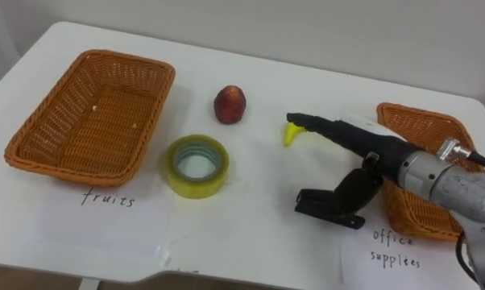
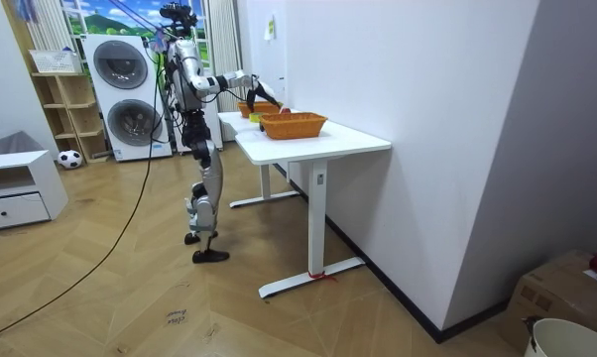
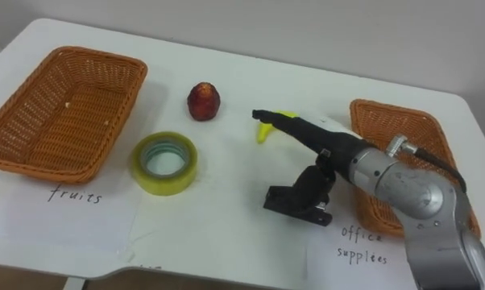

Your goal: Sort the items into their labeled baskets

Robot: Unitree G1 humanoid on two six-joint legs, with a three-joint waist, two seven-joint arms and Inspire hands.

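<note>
My right hand (image 1: 359,141) reaches in from the right over the white table (image 1: 250,209), fingers straight and open. Its fingertips hover over a small yellow item (image 1: 291,134) and partly hide it. The thumb hangs down above the table; I cannot tell whether the black shape there is the thumb's end or a separate thing. A reddish fruit (image 1: 230,105) lies left of the yellow item. A yellow-green tape roll (image 1: 196,166) lies flat in front of it. The wicker basket (image 1: 150,121) at the left is labelled fruits. The second wicker basket (image 1: 424,125) is behind my right wrist.
Paper labels lie in front of each basket: fruits (image 1: 107,198) and office supplies (image 1: 395,250). In the room view the robot (image 2: 194,109) stands at the table's far end, one arm stretched over it; a washing machine (image 2: 125,99) stands behind.
</note>
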